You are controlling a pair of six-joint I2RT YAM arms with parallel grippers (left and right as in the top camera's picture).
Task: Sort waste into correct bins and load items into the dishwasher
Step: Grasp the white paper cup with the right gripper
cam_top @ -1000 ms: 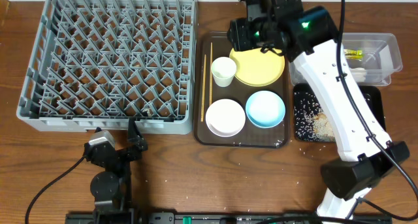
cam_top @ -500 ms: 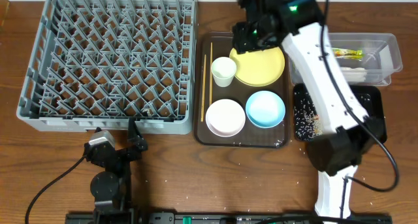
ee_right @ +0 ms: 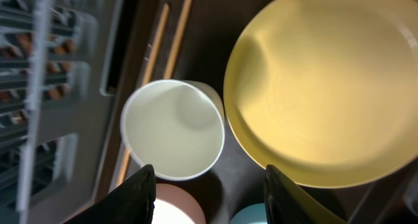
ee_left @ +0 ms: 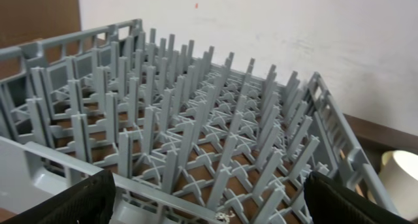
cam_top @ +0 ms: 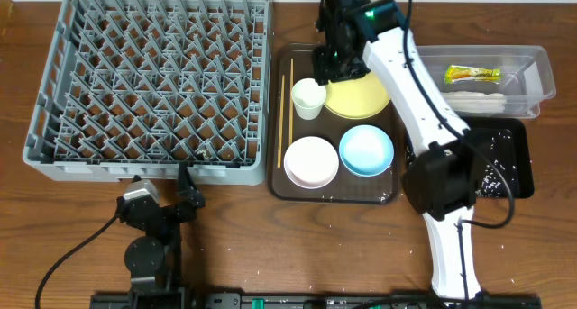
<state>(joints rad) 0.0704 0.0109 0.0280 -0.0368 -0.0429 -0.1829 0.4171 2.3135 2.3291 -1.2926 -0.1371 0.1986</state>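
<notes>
The grey dish rack (cam_top: 153, 79) stands at the left. The brown serving tray (cam_top: 334, 194) holds the wooden chopsticks (cam_top: 281, 111), white cup (cam_top: 307, 98), yellow plate (cam_top: 365, 97), white bowl (cam_top: 311, 160) and light blue bowl (cam_top: 366, 150). My right gripper (cam_top: 332, 70) is open and empty, hovering over the cup (ee_right: 173, 129) and the plate's left edge (ee_right: 326, 87). The clear tub (cam_top: 541, 66) holds the wrapper (cam_top: 471, 73) and napkin (cam_top: 478, 100). The black tray (cam_top: 516, 142) holds rice grains (cam_top: 491, 178). My left gripper (cam_top: 185, 196) is open, raised in front of the rack (ee_left: 196, 132).
The right arm's white links cross the table between the serving tray and the black tray. The rack's right wall lies just left of the chopsticks (ee_right: 166, 41). The wood at the front is clear.
My right arm has lowered toward the cup and plate, uncovering the tub and black tray. The left arm has not moved.
</notes>
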